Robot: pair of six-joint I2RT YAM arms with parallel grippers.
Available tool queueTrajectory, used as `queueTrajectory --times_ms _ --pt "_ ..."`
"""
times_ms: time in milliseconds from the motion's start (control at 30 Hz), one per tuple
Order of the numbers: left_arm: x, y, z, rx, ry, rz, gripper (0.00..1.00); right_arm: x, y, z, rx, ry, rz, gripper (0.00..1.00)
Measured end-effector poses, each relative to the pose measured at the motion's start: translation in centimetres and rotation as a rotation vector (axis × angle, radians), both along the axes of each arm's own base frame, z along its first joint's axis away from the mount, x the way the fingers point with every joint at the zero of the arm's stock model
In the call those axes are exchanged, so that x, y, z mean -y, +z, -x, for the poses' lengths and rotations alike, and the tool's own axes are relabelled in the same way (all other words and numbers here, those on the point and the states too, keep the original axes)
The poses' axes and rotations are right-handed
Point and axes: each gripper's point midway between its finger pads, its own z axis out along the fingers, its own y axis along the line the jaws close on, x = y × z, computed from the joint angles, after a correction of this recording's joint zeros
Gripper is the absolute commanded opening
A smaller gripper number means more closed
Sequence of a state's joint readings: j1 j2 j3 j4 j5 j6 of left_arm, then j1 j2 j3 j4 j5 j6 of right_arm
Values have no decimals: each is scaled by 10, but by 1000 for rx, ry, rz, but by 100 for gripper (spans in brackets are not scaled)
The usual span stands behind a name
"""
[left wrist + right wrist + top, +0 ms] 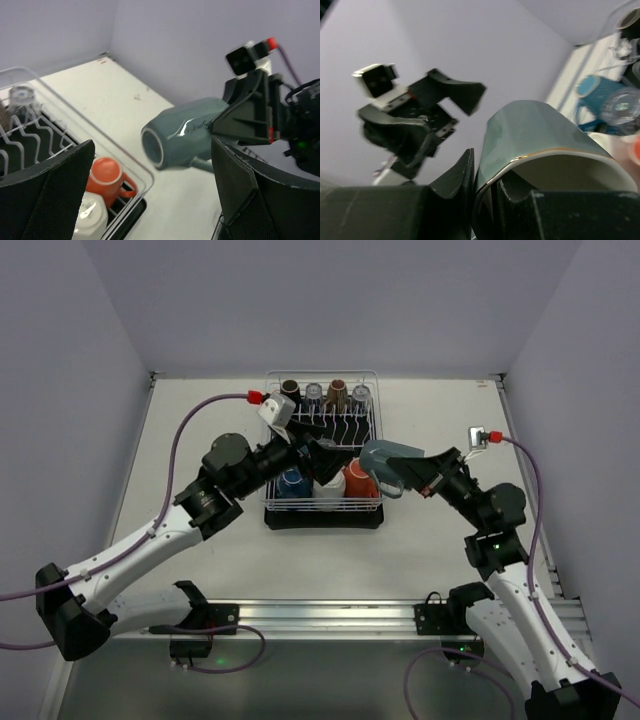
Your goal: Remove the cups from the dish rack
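at the right edge of the dish rack (325, 518), the right tool (408, 476) is clamped on the rim of a grey-teal mug (385, 454), held sideways above the tabletop (200, 420). left tool (325, 453) gapes empty over the rack's front row: blue cup (291, 483), white cup (328, 486), orange cup (358, 483).

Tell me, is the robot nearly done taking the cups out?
Not nearly. No cup stands on the table yet. The right gripper holds a grey-green mug by the dish rack. More sit inside: blue cup, white cup, orange cup in front, a clear glass behind them, four cups along the back.
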State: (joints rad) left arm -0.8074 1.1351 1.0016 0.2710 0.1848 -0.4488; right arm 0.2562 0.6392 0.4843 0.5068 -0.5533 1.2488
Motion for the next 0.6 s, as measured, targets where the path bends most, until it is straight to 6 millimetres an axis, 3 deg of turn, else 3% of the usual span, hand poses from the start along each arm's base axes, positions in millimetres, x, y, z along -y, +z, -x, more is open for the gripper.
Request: queueTrajectory --times_ms 200,300,367,500,600 --pt "-47 -34 -5 -62 189 -202 100 18 9 -37 -21 -208 292 0" --pt "-76 -49 4 -98 255 -291 100 37 18 -60 -19 -334 462 0" --pt "-94 -57 13 -110 286 -329 100 51 13 -82 -58 -412 601 0" --pt "-130 -69 24 -117 372 -384 100 83 -17 -132 -184 -537 899 0" --pt "-148 -80 28 -107 426 -401 100 101 -63 -168 -315 -555 1123 0"
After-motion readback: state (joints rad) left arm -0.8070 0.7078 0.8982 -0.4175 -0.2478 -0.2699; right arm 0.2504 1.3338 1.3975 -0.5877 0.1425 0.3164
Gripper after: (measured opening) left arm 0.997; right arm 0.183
